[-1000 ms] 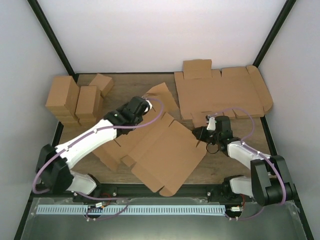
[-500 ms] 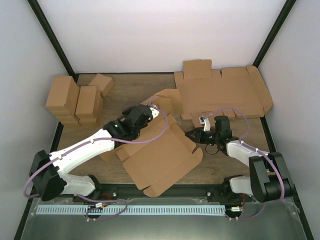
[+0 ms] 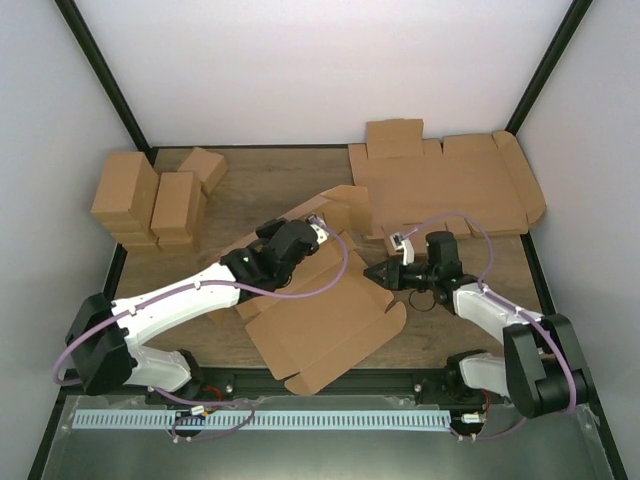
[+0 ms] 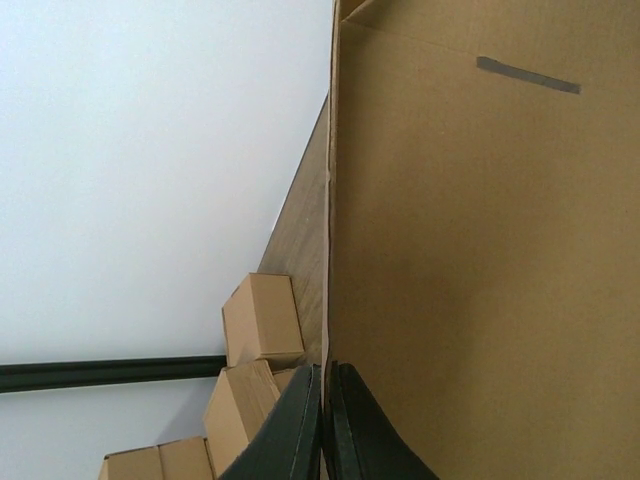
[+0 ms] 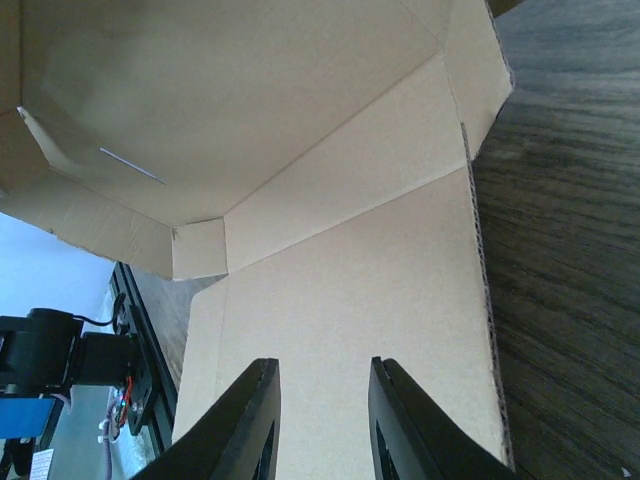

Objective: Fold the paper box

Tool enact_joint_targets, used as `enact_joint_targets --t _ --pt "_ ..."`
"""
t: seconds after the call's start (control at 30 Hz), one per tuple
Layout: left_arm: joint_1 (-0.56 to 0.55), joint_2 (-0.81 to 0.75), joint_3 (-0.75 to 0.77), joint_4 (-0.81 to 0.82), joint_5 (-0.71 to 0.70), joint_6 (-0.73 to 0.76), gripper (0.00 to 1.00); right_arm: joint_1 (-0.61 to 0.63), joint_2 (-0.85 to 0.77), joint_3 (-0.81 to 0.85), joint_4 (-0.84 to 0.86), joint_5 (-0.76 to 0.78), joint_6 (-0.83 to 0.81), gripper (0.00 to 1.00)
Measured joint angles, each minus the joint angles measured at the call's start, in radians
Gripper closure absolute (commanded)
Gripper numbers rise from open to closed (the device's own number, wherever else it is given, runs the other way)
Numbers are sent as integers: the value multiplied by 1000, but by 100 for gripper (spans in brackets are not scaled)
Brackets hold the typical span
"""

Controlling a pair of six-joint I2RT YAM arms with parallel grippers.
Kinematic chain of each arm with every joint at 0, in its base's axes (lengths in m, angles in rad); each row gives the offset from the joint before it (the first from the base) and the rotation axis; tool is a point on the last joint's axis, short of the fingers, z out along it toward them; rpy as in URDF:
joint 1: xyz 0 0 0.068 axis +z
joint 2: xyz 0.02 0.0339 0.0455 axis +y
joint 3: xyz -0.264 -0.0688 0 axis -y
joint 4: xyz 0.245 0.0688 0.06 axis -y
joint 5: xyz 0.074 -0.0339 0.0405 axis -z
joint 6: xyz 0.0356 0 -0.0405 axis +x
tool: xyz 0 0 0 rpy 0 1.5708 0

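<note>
— Where is the paper box (image 3: 320, 320)?

— On the wooden table (image 3: 270, 175), just beside the big flat cardboard sheet (image 3: 440, 190), on that sheet's left and nearer side. It is half unfolded. Its broad panel lies flat and skewed, with one corner pointing at the arm bases. A far panel stands tilted up, and its top reaches close to the sheet's left edge. I can't tell whether the two touch.

— What about the left claw (image 3: 318, 226)?

— It is to the left of the sheet, up at that raised panel. In the left wrist view its two dark fingers (image 4: 355, 430) are pressed together, and the panel's edge runs straight into the seam between them. So it is pinching the box by that edge.

— And the right claw (image 3: 378, 272)?

— It is below the sheet's near edge, pointing left at the box's right side. The right wrist view shows its fingers (image 5: 255, 420) spread a little, with a clear gap between them. They hang over the flat panel, close to its right edge, and the raised panel leans overhead.

— Anything else nearby?

— Some small brown cartons (image 3: 150, 200) are stacked well to the left of the sheet, at the table's far left corner.
</note>
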Motion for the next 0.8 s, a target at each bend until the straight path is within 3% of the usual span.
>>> enact_joint_targets --t 0.8 --pt "-79 -42 -88 106 -52 79 96 0 300 -56 201 139 199 99"
